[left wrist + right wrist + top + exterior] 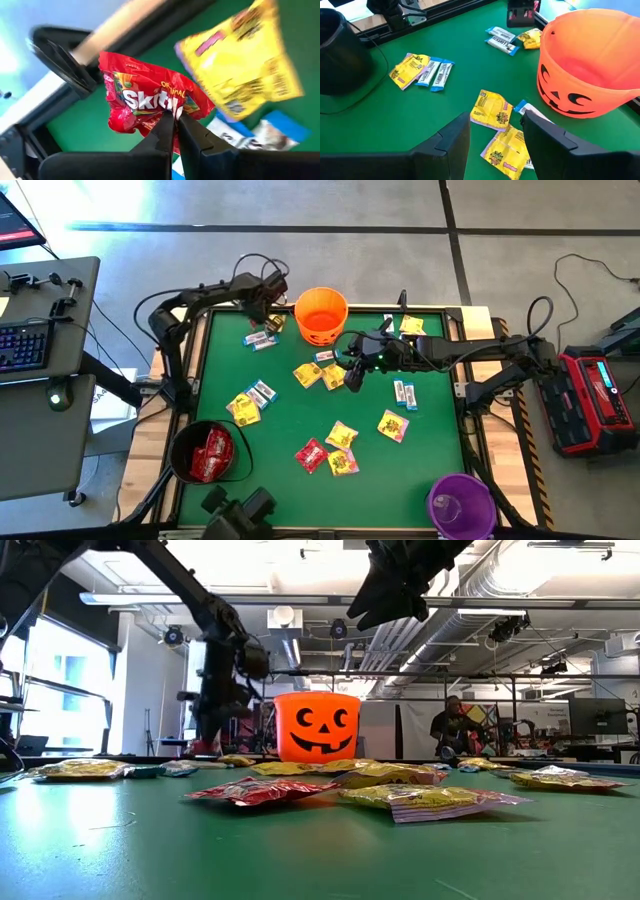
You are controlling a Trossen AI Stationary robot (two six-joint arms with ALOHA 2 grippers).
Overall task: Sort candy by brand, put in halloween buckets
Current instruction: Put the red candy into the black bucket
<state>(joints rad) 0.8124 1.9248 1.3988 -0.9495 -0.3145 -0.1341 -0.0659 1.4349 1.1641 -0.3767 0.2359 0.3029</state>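
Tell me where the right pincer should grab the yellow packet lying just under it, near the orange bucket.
The yellow packet lies flat on the green table, so probably come straight down and pinch one crimped end. The end away from the orange bucket looks best: it sits bare, while the other end touches a second yellow packet and a blue-and-white one. The right pincer hangs open above it.

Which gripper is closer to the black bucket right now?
Left, marginally. The left gripper is at the far edge by the orange bucket, jaws shut on a red Skittles packet. The right gripper hovers mid-table, open. Black bucket sits at the near-left corner.
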